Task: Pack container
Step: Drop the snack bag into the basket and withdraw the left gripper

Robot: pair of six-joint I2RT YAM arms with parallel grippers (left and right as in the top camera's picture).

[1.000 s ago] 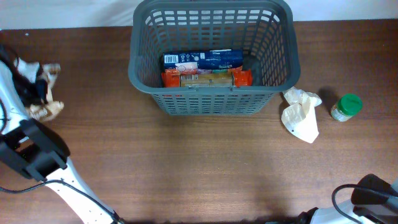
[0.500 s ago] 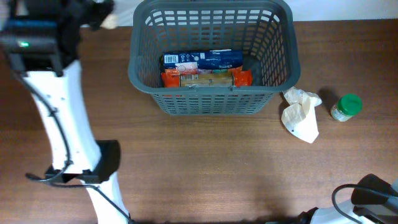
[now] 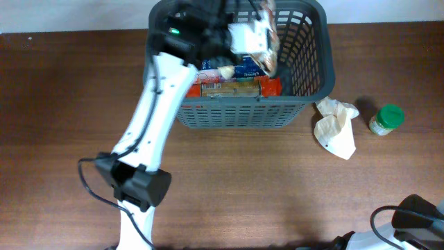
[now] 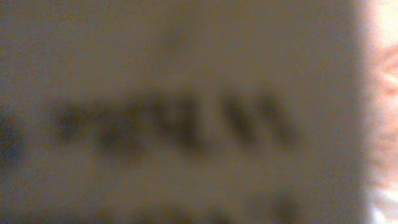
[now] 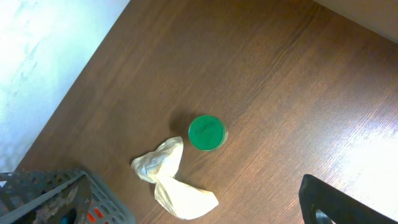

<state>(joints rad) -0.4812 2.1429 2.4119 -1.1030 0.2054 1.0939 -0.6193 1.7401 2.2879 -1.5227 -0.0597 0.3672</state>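
Observation:
The dark grey slotted basket (image 3: 326,66) stands at the table's back centre; its corner shows in the right wrist view (image 5: 93,202). Inside lie a blue box (image 3: 246,69) and orange packets (image 3: 270,87). My left gripper (image 3: 239,35) reaches over the basket and holds a crumpled white and brown snack packet (image 3: 263,48) above its inside. The left wrist view is filled by a blurred beige surface with dark print (image 4: 186,118), and the jaws are hidden there. Both open fingers of my right gripper (image 5: 329,202) show, low in the right wrist view.
A crumpled white bag (image 3: 336,128) lies just right of the basket, also in the right wrist view (image 5: 174,180). A small jar with a green lid (image 3: 386,119) stands right of it (image 5: 206,132). The left arm's white link (image 3: 149,125) crosses the basket's front left.
My left arm swung from the table's left side, past the back left corner, to above the basket, carrying the packet. The right arm has not moved.

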